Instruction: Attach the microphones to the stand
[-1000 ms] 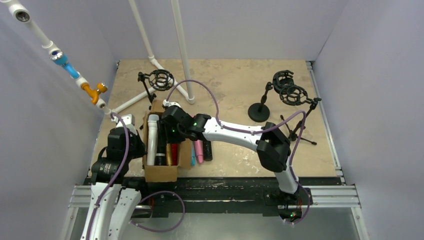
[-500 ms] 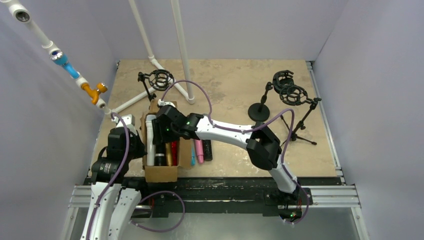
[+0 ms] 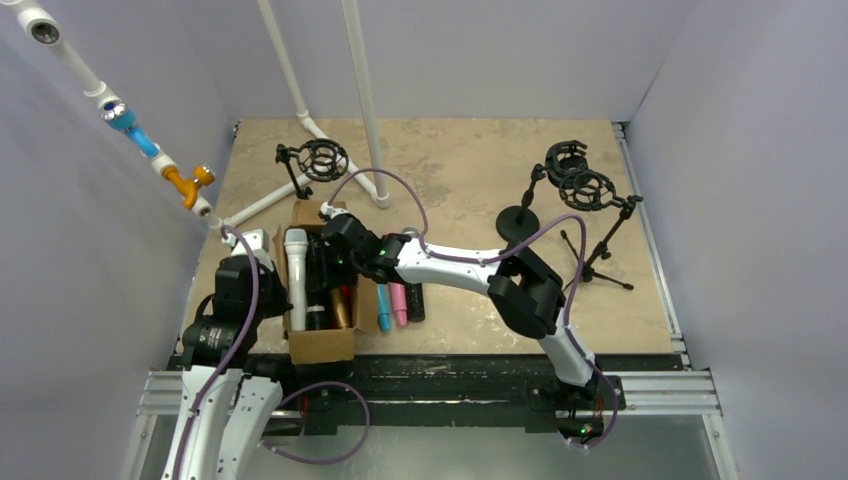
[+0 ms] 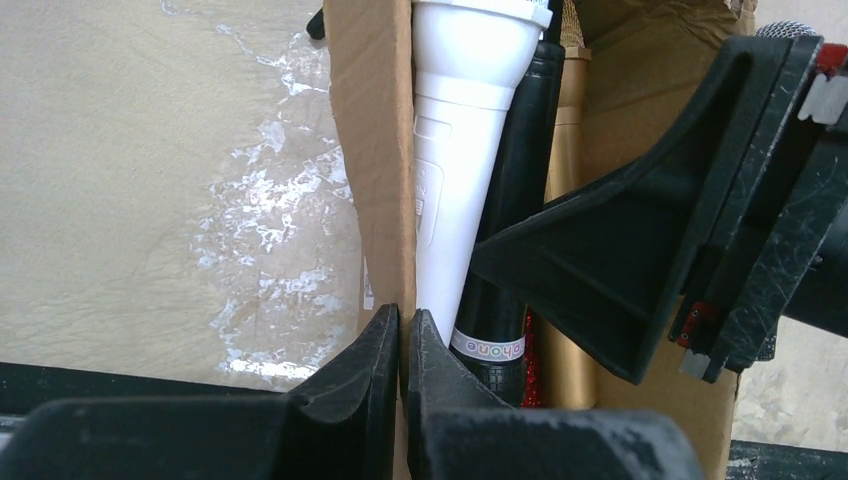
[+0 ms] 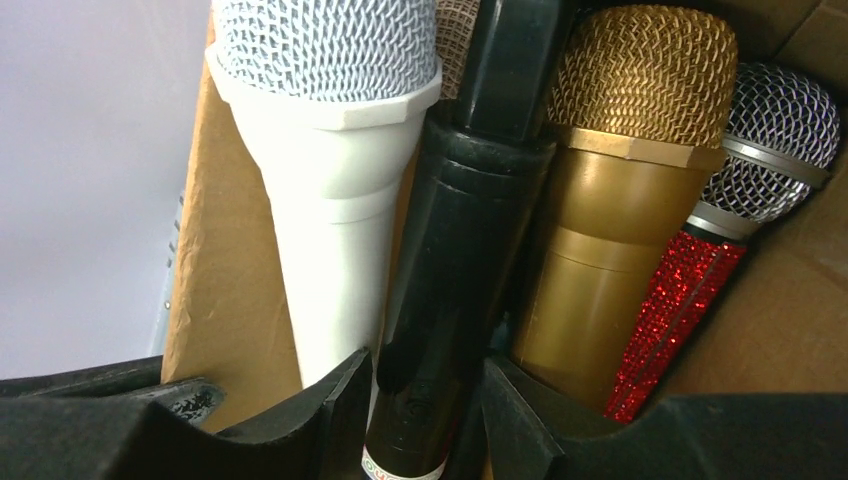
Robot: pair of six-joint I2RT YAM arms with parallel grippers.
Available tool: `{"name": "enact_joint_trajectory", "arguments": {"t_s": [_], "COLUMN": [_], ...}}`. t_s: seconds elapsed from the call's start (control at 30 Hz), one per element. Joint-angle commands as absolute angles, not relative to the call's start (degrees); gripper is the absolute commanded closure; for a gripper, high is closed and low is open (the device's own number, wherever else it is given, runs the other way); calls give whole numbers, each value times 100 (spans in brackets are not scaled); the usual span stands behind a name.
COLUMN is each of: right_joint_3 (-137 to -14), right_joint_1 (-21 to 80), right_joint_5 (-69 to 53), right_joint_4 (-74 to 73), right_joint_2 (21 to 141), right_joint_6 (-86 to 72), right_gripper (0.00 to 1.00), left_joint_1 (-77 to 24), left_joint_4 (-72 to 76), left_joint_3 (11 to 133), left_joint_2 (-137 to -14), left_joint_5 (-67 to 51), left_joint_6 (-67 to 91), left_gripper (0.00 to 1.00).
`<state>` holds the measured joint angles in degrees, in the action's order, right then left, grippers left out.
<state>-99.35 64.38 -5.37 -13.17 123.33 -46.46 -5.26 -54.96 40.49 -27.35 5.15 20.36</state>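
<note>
— Four lie in your cardboard box [image 3: 322,347]: white microphone [image 5: 320,200], black microphone [image 5: 450,250], gold microphone [image 5: 610,220], red glitter microphone [image 5: 680,300]. Why is your left gripper [image 4: 402,340] clamped on the box wall?
— To steady it, I'd judge. Your right gripper [image 5: 425,375] straddles the black microphone, jaws narrow; whether they pinch yet, I can't tell.

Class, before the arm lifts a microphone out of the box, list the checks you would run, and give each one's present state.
1. Box steadied: ok, the left end effector pinches the cardboard box wall.
2. Target straddled: ok, the right end effector flanks the black microphone.
3. Grip firm: cannot tell.
4. Neighbours clear: not ok, the white microphone and gold microphone lie against it.
5. The stand holder is empty: ok.
</note>
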Motion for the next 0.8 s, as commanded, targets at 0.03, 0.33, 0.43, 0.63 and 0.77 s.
{"name": "enact_joint_trajectory", "arguments": {"t_s": [0.03,0.33,0.43,0.63,0.77], "right_joint_3": [-9604,-9775,-9805,-9889,-9263], "right_joint_1": [6539,6539,6539,6539,6539], "right_joint_5": [-861,-852,-821,-428,-411], "right_joint_4": [-235,-175,-47,-258,600], "right_joint_2": [11790,12156,12242,12252,11775], "right_joint_6": [-4834,-4826,-4842,-4784,-4824], "right_gripper": [52,43,43,53,55], "left_joint_1": [-541,-543,-545,-544,-545], "left_joint_4": [-4745,-4762,-4779,-4773,-4763], "left_joint_3": [4144,4149,4157,4165,4134], "left_joint_2": [-2646,-2610,-2602,-2602,-2600], "left_joint_5": [197,160,149,132,129], "left_joint_6": [2081,2092,2094,2083,2074], "left_gripper": [100,100,100,100,100]}}
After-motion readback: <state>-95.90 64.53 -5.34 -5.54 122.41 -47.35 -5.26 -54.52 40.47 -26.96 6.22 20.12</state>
